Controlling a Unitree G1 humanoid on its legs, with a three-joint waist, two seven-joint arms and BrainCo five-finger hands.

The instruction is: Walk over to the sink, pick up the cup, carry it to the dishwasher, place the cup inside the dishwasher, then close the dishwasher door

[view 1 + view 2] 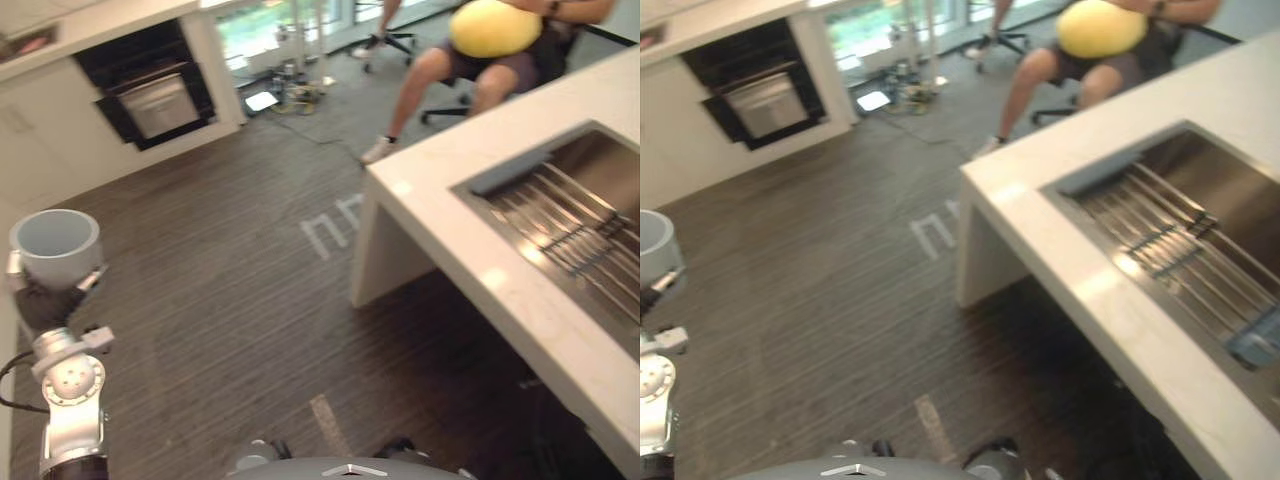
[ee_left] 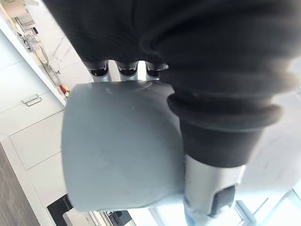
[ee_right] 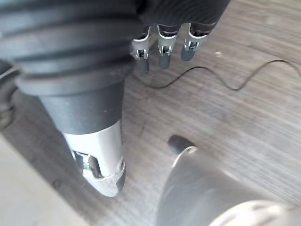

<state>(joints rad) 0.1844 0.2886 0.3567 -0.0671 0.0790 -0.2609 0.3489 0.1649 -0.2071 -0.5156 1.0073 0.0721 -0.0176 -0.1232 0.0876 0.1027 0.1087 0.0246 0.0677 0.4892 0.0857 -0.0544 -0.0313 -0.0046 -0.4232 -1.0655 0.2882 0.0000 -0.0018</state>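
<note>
Cup, left eye view: upright at the far left, over the floor, well apart from the sink.
Left hand, left wrist view: fingers and thumb clamped round the cup.
Right hand, right wrist view: fingers relaxed, apart, empty.

The cup looks like smooth, matt plastic. The floor is dark wood-grain board, lightly ridged. The counter is pale polished stone with a soft gloss; its sink is brushed metal under shiny metal bars.
</note>
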